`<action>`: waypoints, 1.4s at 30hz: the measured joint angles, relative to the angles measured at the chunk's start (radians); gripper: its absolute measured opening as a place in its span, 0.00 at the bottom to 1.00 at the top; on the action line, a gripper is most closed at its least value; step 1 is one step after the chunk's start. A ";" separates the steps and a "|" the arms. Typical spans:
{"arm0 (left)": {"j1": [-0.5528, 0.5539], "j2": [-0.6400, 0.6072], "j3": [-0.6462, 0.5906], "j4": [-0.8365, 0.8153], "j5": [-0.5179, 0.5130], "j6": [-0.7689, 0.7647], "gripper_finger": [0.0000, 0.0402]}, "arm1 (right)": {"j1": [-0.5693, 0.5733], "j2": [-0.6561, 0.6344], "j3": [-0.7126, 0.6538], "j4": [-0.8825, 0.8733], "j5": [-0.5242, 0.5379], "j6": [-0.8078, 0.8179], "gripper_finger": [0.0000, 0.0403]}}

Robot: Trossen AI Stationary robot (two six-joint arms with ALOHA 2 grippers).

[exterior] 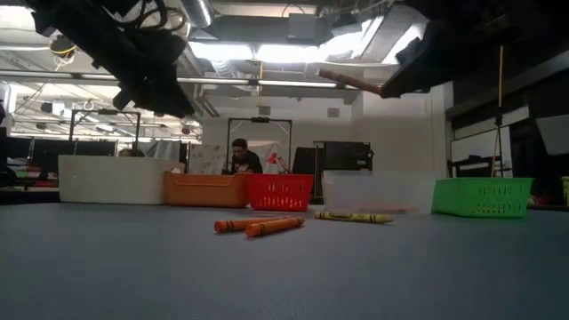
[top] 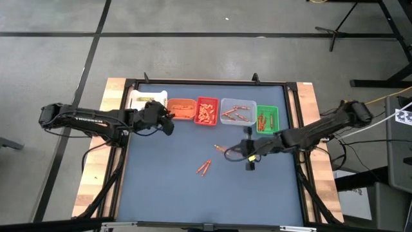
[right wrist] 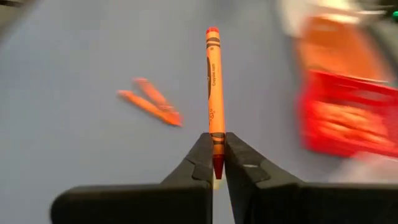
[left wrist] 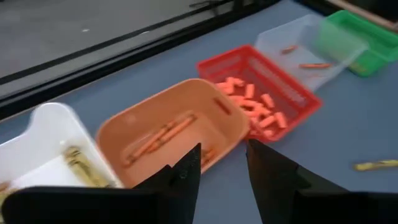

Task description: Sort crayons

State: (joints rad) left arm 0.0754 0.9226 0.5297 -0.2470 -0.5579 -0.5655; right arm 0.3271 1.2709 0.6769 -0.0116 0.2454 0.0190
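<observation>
- the left gripper (top: 168, 120) hung over the near edge of the white bin (top: 143, 100) and orange bin (top: 181, 108), at the left end of the bin row; in the left wrist view its two dark fingers (left wrist: 186, 177) stood apart with nothing between them.
- the white bin held a yellowish crayon (left wrist: 83, 167); the orange bin (left wrist: 168, 134) held a few orange crayons lying lengthwise.
- next in the row, the red bin (top: 206, 111) carried a heap of short orange-red crayons (left wrist: 252, 102).
- the clear bin (top: 238, 111) had several crayons scattered in it, and the green bin (top: 268, 118) at the right end held a few more.
- on the blue mat (top: 167, 180) in front of the bins, two loose orange crayons (top: 204, 167) lay side by side, almost touching; in the low view they sat near the middle of the table (exterior: 262, 226).
- a yellow crayon (exterior: 353, 216) lay on the mat nearer the bins, just right of the pair in the low view.
- the right gripper (top: 250, 153) hovered above the mat in front of the clear and green bins, its fingers pinched together on the red end of a held orange crayon (right wrist: 214, 93), which stuck straight out past the fingertips.
- in the low view that held crayon (exterior: 351, 82) showed high above the table, tilted, well clear of the bins.
</observation>
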 joint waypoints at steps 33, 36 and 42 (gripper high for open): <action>-0.429 0.473 0.000 0.623 0.002 0.000 0.28 | -0.001 -0.274 0.001 -1.044 0.612 0.814 0.06; -0.450 0.530 0.000 0.683 0.002 0.000 0.28 | 0.000 -0.274 0.001 -1.047 0.570 0.820 0.06; -0.491 0.639 0.000 0.808 0.002 0.000 0.28 | 0.000 -0.274 0.001 -1.102 0.539 0.827 0.06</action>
State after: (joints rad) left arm -0.4158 1.5612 0.5301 0.5606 -0.5560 -0.5659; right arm 0.3267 0.9970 0.6777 -1.1140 0.7841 0.8463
